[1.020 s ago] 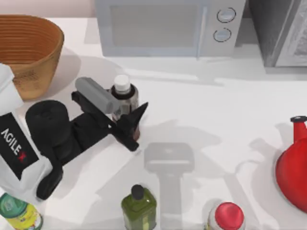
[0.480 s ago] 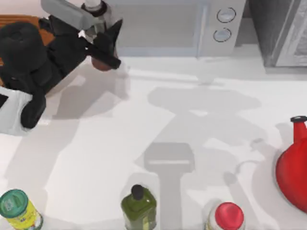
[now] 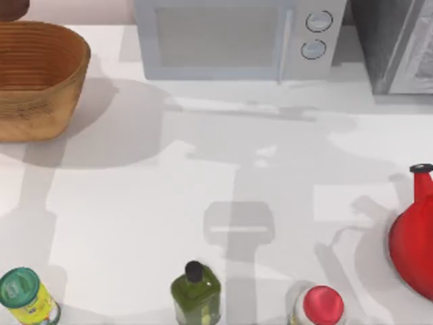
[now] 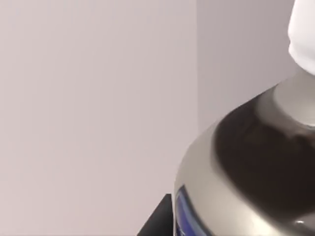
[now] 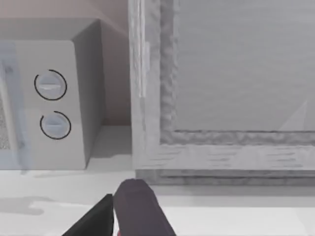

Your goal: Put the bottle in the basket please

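White tabletop seen from above, with a grey microwave standing along the upper edge and a second grey appliance in the upper right corner. Tan woven basket at the upper left of the top view, resting on the table with its opening upward. Dark reddish-brown rounded shape at the very upper left corner, just past the far rim of the basket: lower part of the bottle, cut off by the frame edge. Same bottle very near in the left wrist view, with white cap at the upper right of the frame, dark neck under it and blue label lower down, all against a plain pale wall. Left gripper closed on this bottle, one black finger showing at the bottom edge just beside the label. Right gripper low in the right wrist view, facing the gap between the microwave with its two round knobs and the other appliance; cannot tell if open or closed. Along the lower edge of the top view, from left to right: green-lidded can, olive-green bottle, red-capped container. Red vessel at the right edge.
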Robot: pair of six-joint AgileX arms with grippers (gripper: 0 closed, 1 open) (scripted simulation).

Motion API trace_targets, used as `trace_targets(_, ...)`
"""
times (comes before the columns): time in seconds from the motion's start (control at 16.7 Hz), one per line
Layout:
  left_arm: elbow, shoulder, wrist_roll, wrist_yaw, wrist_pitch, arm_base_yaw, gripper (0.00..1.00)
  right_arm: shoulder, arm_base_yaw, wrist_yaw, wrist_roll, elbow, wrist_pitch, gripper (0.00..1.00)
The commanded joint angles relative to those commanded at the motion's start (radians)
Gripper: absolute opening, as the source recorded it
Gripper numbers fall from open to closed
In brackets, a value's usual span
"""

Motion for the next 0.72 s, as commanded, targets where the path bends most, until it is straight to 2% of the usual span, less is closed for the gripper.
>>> trace_targets(0.3,-0.001,-0.091,-0.051,-0.085,-0.139,0.092,0.00,0.000,0.000,0.000,0.000,0.000,0.000,1.00)
trace_targets(0.72,0.001,-0.073,-0.050,-0.089,-0.123,0.090,0.00,0.000,0.000,0.000,0.000,0.000,0.000,1.00)
